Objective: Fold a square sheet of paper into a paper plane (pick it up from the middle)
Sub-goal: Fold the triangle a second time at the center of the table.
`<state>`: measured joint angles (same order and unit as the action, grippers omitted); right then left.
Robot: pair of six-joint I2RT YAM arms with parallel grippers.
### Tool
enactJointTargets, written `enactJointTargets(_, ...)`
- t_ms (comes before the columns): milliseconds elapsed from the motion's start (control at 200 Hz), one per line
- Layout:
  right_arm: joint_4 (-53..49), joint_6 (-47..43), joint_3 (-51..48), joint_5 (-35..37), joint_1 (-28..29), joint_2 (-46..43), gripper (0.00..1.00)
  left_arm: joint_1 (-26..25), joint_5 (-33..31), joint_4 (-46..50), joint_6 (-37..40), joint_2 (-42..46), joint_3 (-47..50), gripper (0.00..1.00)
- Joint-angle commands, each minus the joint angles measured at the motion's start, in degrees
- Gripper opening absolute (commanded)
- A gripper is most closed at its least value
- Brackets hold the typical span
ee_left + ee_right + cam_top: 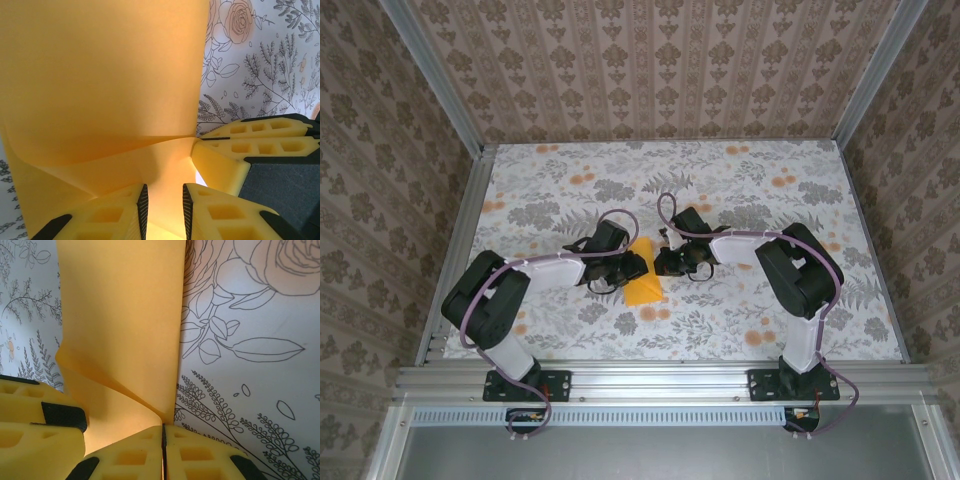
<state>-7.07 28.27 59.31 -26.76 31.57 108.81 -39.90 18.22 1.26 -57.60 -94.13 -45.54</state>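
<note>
One sheet of paper (642, 285), thin, light and floppy, sits near the middle of the counter (740, 190), bent upward. The right fingers (142, 447) are pressed together on its edge. The left fingers (117, 215) stand slightly apart with paper between them. It is best pinched gently at an edge or crease, since it would likely crumple or tear easily.

left tool (634, 267), paper (642, 289) between, right tool (666, 263)

The orange-yellow square sheet of paper (642, 284) lies creased, one edge lifted.
</note>
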Motion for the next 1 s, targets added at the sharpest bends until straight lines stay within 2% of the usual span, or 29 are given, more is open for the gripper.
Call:
enactJointTargets(0, -1.9, 0.2, 1.3, -0.6, 0.2, 1.4, 0.10, 0.4, 0.1, 1.8, 0.0, -0.7, -1.2, 0.28)
enactJointTargets(350, -0.1, 0.6, 1.6, -3.4, 0.2, 1.3, 0.08, 0.3, 0.2, 2.0, 0.0, -0.8, -0.9, 0.28)
enactJointTargets(995, -0.6, 0.8, 2.4, -1.2, 0.1, 2.1, 0.08, 0.4, -1.0, 3.6, -0.8, -0.1, 0.5, 0.28)
